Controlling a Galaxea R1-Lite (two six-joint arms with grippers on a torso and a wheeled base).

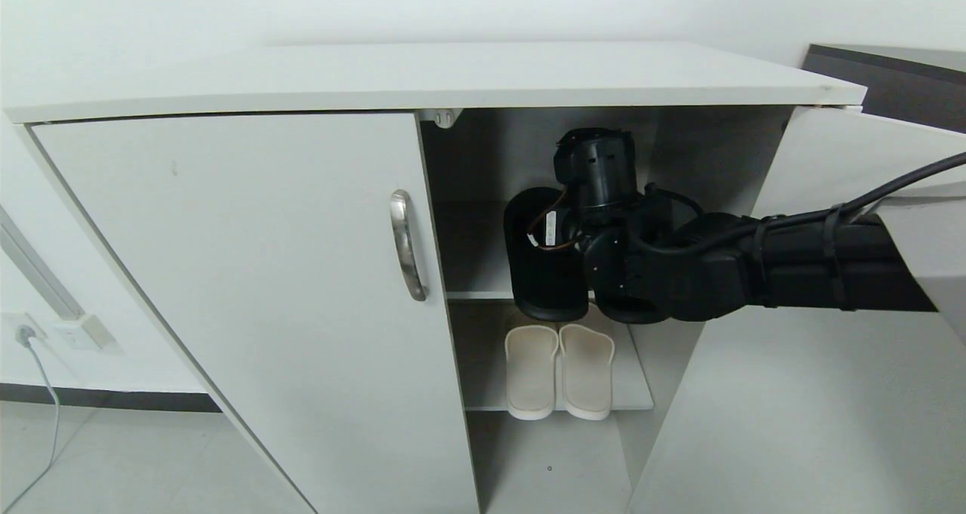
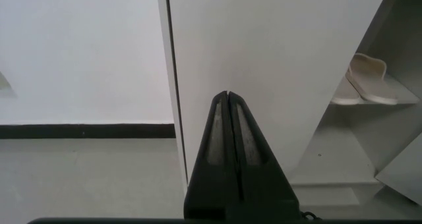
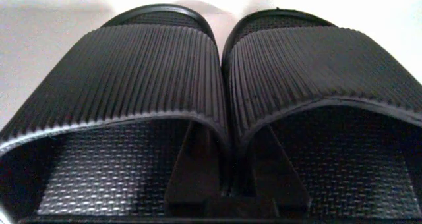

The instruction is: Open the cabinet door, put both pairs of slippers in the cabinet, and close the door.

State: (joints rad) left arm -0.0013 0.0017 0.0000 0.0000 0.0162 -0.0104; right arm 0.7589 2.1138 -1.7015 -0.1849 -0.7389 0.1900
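The cabinet (image 1: 453, 76) is standing with its left door (image 1: 249, 272) shut and its right door (image 1: 792, 408) swung wide open. A metal handle (image 1: 407, 246) is sitting upright near the shut door's inner edge.

The right arm is reaching through the open half. The right gripper (image 3: 232, 171) is holding the black slippers (image 1: 539, 272) as a pair. Its fingers (image 3: 194, 168) are going one into each slipper and clamping the two touching inner sides together under the ribbed straps. The black slippers are roughly level, toes pointing into the cabinet. They are hanging at the front edge of the upper shelf (image 1: 475, 295), around the middle of its open part. Their near end is reaching just past that edge. Whether they are touching the shelf, I cannot tell.

The white slippers (image 1: 558, 370) are lying flat and side by side on the lower shelf (image 1: 634, 404). They are touching each other, right below the black pair. Their near ends are reaching the shelf's front edge.

The left gripper (image 2: 227, 141) is hovering outside the cabinet, low in front of the shut left door. Its fingers (image 2: 216, 141) are pressing together with nothing between them. From the left wrist the white slippers are showing off to the side on their shelf, well apart from this gripper.
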